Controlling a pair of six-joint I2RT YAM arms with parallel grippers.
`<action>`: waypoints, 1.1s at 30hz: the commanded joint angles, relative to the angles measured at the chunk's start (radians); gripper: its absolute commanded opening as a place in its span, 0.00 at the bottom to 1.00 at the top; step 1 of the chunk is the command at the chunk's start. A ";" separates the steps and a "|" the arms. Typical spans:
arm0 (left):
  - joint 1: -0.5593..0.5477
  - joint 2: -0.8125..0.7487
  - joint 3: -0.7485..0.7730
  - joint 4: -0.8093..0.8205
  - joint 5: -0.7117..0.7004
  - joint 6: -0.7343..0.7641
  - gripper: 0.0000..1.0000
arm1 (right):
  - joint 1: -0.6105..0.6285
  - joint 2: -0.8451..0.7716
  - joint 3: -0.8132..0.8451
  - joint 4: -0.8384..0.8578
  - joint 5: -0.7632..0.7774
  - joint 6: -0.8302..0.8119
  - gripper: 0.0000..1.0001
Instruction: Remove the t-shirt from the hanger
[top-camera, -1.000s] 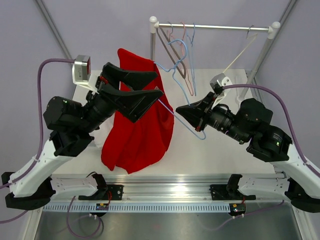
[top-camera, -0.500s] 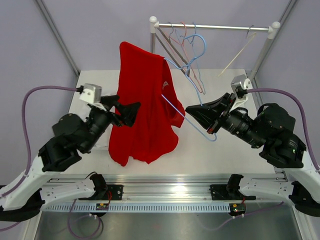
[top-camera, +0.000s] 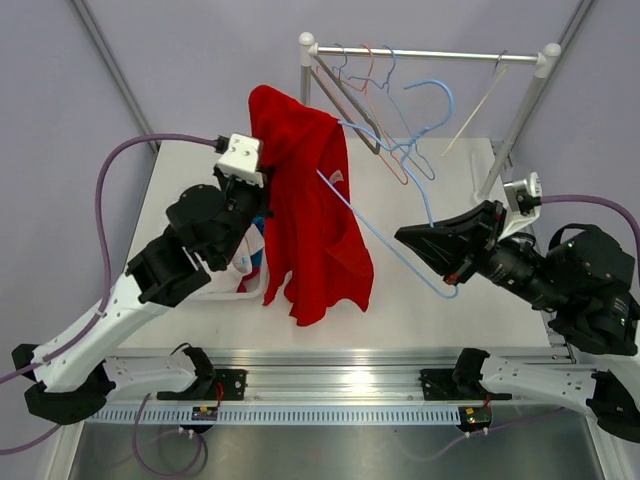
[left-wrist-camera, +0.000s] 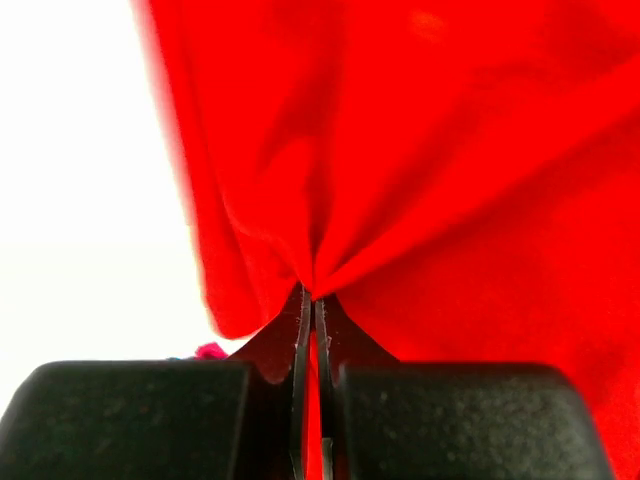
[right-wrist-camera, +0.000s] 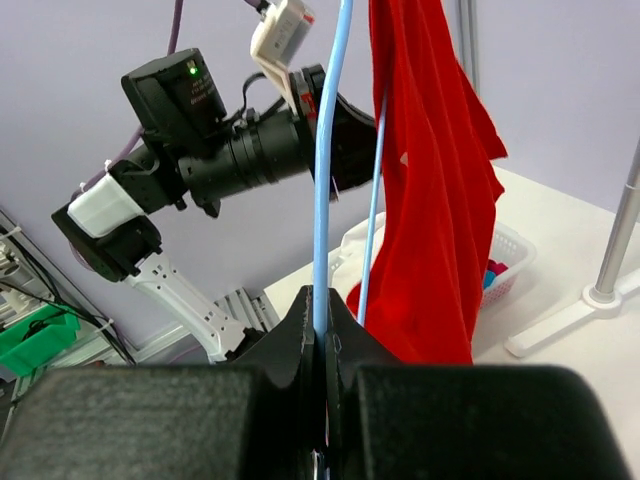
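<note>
Between left fingers (left-wrist-camera: 280, 340) — pinched fold, soft red t-shirt (left-wrist-camera: 450, 180).

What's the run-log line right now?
left fingers shut on red fabric t-shirt | right fingers shut on light-blue wire hanger | t-shirt not yet off hanger

The left gripper (left-wrist-camera: 312, 297), wide open in front of the t-shirt (top-camera: 318, 230) a second ago, is now pinched shut on its red cloth. Its arm has come down lower, still left of the centre of the frame. The right gripper (right-wrist-camera: 320, 300) has drawn the hanger (right-wrist-camera: 322, 220) toward the lower right, carrying the t-shirt rightward. A white basket (top-camera: 240, 296) has come into sight left of the cloth.
</note>
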 joint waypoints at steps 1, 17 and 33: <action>0.068 -0.075 0.047 0.125 -0.038 0.039 0.00 | -0.006 -0.078 -0.005 0.038 0.028 0.003 0.00; 0.326 0.238 0.826 -0.051 -0.037 0.098 0.00 | -0.006 -0.319 -0.219 -0.392 -0.138 0.206 0.00; 0.712 0.066 0.326 0.117 0.164 -0.185 0.00 | -0.006 -0.287 -0.176 -0.386 0.088 0.172 0.00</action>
